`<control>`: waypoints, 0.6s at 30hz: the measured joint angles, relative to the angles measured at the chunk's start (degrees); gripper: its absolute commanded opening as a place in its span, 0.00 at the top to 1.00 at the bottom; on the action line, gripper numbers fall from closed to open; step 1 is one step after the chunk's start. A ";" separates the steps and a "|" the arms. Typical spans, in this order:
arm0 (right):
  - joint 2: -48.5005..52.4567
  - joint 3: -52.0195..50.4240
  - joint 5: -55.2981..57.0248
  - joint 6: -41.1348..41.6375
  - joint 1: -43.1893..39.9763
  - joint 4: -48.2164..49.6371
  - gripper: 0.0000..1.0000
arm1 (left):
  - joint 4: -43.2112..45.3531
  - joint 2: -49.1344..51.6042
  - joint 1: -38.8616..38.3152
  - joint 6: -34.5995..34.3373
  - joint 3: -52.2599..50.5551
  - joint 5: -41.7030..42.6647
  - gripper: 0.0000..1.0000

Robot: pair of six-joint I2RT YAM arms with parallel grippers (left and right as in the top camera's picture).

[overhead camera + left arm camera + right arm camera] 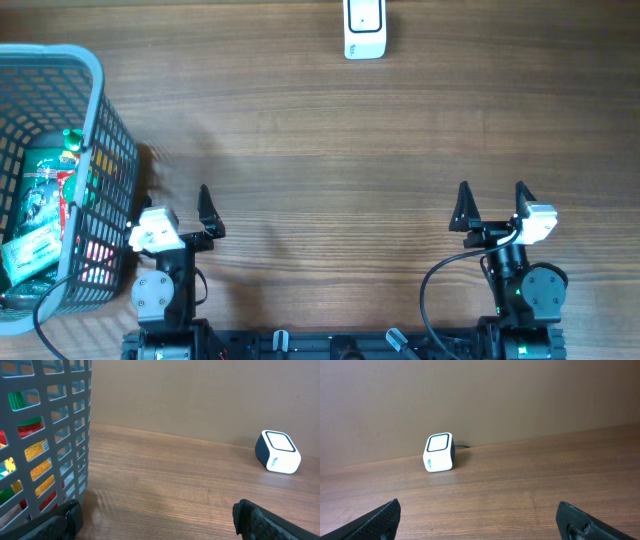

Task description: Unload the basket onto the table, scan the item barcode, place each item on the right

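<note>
Lower left of the overhead view, left gripper (176,200): black pointed fingers, with a white camera block (155,230) mounted just behind. Under it, a round grey joint housing (155,293), a few small dark dots on its face. Lower right now, right gripper (492,197): same black tapered fingers, a matching white block (538,222), a thin black cable (440,275) curving out to the left, and a darker round housing (545,290) below. In the wrist views, only matte black, rough-textured fingertips (260,522) at the bottom corners.
</note>
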 measured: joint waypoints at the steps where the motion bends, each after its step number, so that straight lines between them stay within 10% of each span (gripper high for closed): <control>1: 0.00 0.00 0.00 0.00 0.00 0.00 0.00 | 0.00 -0.02 0.00 0.00 0.00 0.00 0.00; 18: 0.00 0.00 -0.02 0.00 1.62 0.00 0.00 | -0.24 0.00 0.00 -0.02 0.00 3.04 0.00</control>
